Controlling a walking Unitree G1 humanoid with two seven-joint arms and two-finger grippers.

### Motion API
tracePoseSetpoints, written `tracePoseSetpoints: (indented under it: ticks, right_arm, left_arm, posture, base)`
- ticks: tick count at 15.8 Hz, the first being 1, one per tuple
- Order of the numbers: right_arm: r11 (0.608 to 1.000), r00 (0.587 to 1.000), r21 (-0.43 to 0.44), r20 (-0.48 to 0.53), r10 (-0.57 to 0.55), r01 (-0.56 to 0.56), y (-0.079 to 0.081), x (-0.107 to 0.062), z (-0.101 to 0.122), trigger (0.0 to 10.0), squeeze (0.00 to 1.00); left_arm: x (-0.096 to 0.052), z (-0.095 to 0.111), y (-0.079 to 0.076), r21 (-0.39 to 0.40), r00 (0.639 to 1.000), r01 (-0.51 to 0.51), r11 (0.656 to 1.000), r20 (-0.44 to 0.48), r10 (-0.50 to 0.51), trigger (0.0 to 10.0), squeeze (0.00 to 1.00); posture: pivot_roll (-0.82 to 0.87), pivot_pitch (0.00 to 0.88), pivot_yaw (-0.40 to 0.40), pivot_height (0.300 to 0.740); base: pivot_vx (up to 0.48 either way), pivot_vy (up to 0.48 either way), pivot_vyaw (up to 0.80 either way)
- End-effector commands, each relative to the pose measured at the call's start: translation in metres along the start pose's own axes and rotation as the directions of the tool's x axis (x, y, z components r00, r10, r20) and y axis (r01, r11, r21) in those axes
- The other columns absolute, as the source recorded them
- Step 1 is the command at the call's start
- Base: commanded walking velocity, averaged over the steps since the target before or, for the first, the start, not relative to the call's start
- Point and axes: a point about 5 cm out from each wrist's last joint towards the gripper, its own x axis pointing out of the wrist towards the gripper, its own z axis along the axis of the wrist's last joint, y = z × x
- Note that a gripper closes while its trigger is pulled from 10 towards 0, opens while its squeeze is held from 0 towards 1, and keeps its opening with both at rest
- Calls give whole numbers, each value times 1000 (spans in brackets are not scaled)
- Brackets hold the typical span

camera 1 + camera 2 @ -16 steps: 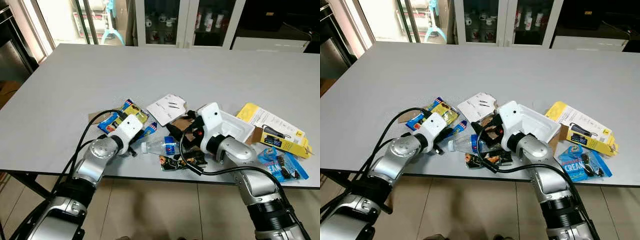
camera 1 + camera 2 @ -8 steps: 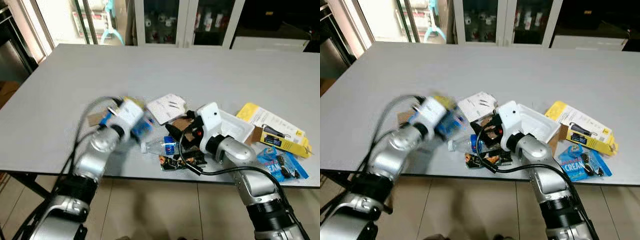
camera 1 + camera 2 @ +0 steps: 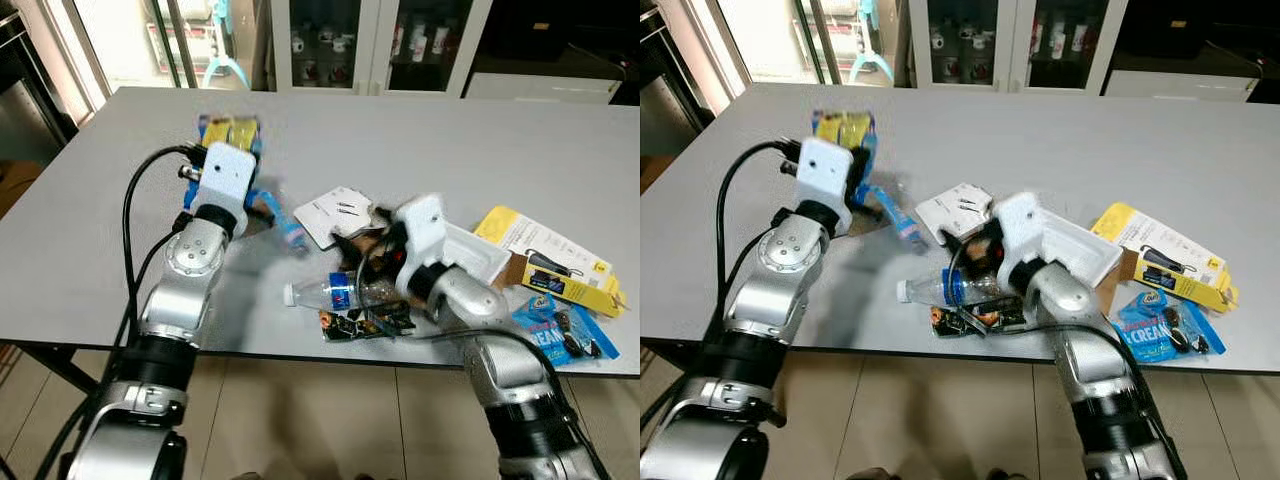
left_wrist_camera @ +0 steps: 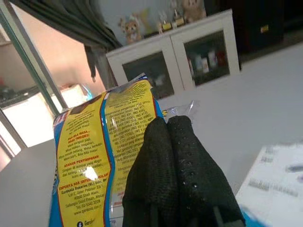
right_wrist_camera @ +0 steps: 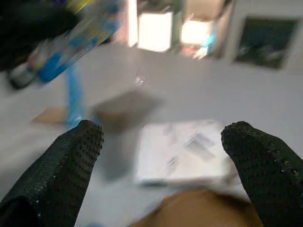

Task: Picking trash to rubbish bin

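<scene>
- Fingers (image 4: pixel 182 175) of the left gripper (image 4: pixel 166 124) are pressed together on a yellow and blue crinkly plastic snack packet (image 4: pixel 102 156), which is lifted clear above the grey table (image 3: pixel 420 140), up and to the robot's left of the clear plastic water bottle with a blue label (image 3: pixel 335 292).
- Hanging below the left gripper, a blue wrapper strip (image 3: pixel 283 223) trails down toward the table, up-left of the bottle.
- Right gripper (image 5: pixel 161 156) has its two black fingers (image 5: pixel 71 165) spread wide apart with nothing between them; it sits just beyond the bottle, over a scrap of brown cardboard (image 3: pixel 365 245).
- Beyond the bottle lies a white printed card (image 3: pixel 335 215), flat on the table.
- Just in front of the bottle, at the near table edge, lies a dark crumpled wrapper (image 3: pixel 355 320).
- To the bottle's right are a white plastic tray (image 3: pixel 475 255), then a yellow cardboard box (image 3: pixel 545 260), and nearer the table edge a blue packet (image 3: pixel 565 330).
</scene>
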Motion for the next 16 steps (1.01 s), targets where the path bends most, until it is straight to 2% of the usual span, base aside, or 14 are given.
tracePoseSetpoints:
  ticks: [1, 3, 6, 9, 11, 14, 16]
  right_arm:
    - [993, 990, 8, 70, -119, 119, -12, 2, 10, 10000, 0]
    - [976, 965, 41, 146, -219, 216, -18, 6, 20, 10000, 0]
    - [949, 922, 86, 224, -316, 304, -20, 12, 32, 10000, 0]
    - [936, 898, 136, 266, -351, 326, -16, 18, 36, 10000, 0]
    - [928, 891, 138, 264, -370, 345, -17, 21, 33, 10000, 0]
    - [921, 884, 142, 260, -390, 364, -19, 24, 32, 10000, 0]
    - [917, 878, 153, 269, -397, 368, -21, 26, 33, 10000, 0]
  left_arm:
    - [-1, 2, 0, -30, 999, -26, 999, 19, 27, 10000, 0]
    - [-2, 0, -3, -56, 999, -42, 998, 31, 44, 10000, 0]
    - [1, 0, -6, -98, 996, -71, 993, 46, 76, 10000, 0]
    - [2, 2, -11, -147, 992, -91, 985, 70, 103, 10000, 0]
    - [3, 4, -14, -148, 991, -88, 985, 85, 101, 10000, 0]
    - [6, 10, -7, -153, 982, -126, 980, 120, 145, 10000, 0]
    - [7, 12, -7, -192, 980, -122, 974, 132, 148, 10000, 0]
  posture:
    - [-22, 48, 18, 740]
    - [-22, 44, 18, 740]
    - [-16, 42, 13, 740]
    - [-13, 41, 6, 740]
    - [-11, 42, 0, 740]
    - [-11, 35, -9, 740]
    - [-20, 26, -15, 740]
  base:
    - [0, 0, 0]
    - [0, 0, 0]
    - [0, 0, 0]
    - [0, 0, 0]
    - [0, 0, 0]
    - [0, 0, 0]
    - [0, 0, 0]
